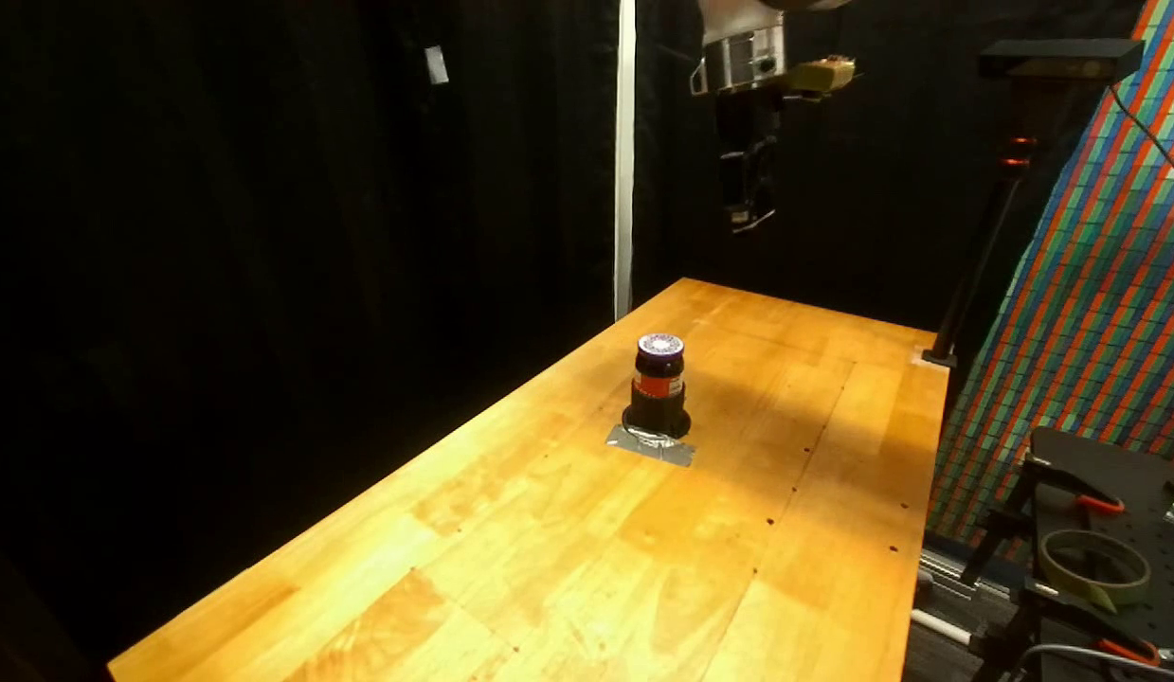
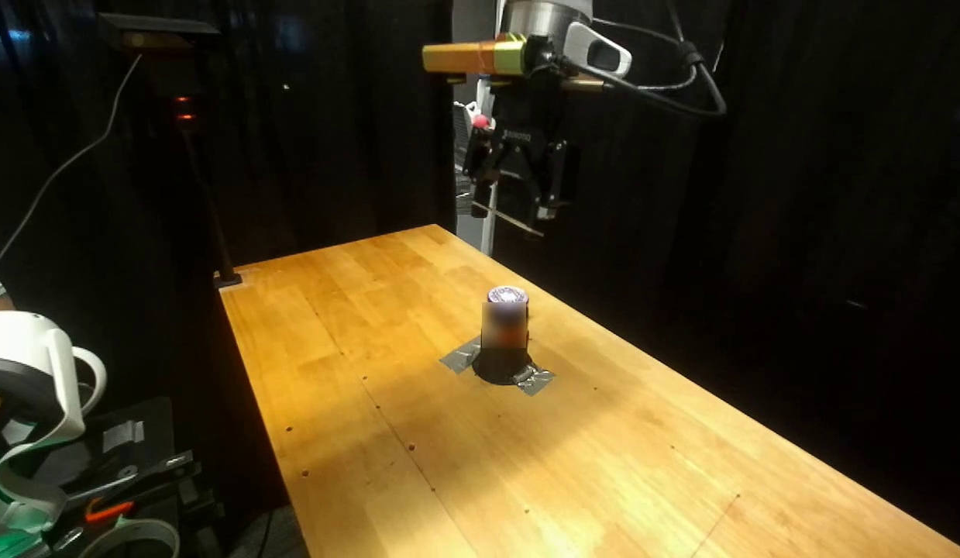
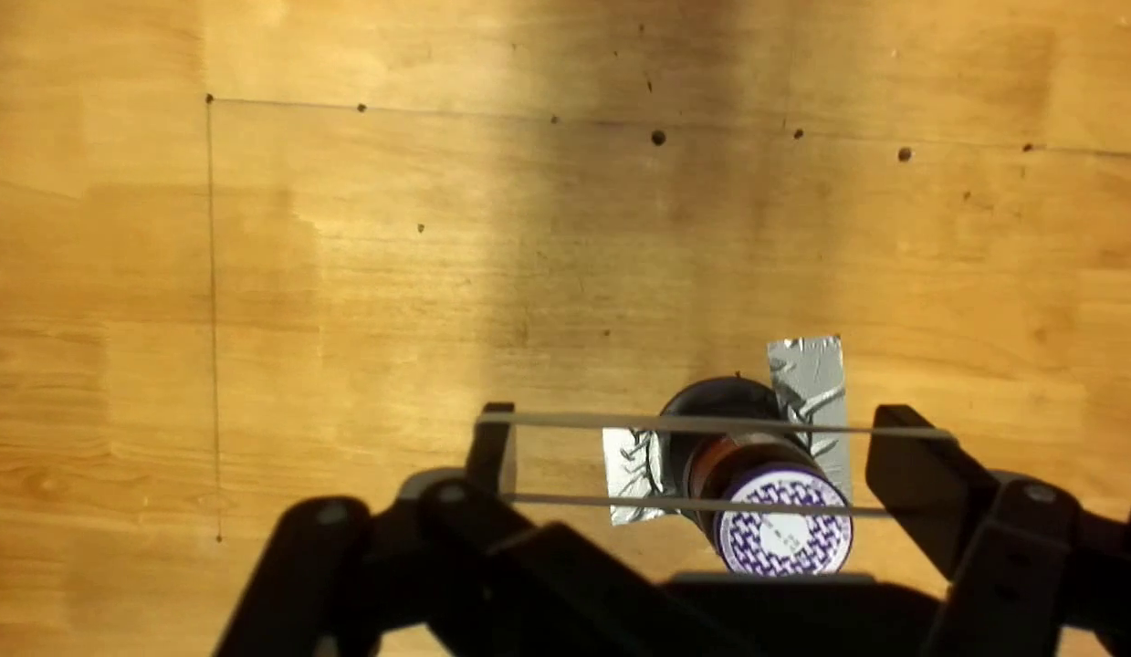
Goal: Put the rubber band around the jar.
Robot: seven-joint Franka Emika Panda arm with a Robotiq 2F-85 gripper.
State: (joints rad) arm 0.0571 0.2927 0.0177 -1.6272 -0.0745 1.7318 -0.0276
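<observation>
The black pincer (image 3: 702,456), spread wide, stretches a beige rubber band (image 3: 565,421) above, not yet around, the dark cylindrical jar (image 1: 659,373).

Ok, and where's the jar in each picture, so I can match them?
In an exterior view: the jar, a bit right of and below center.
In an exterior view: the jar, just right of and below center, partly blurred.
In the wrist view: the jar, low and right of center, partly behind the rubber band.
Shared landmark: the silver tape at its foot.
</observation>
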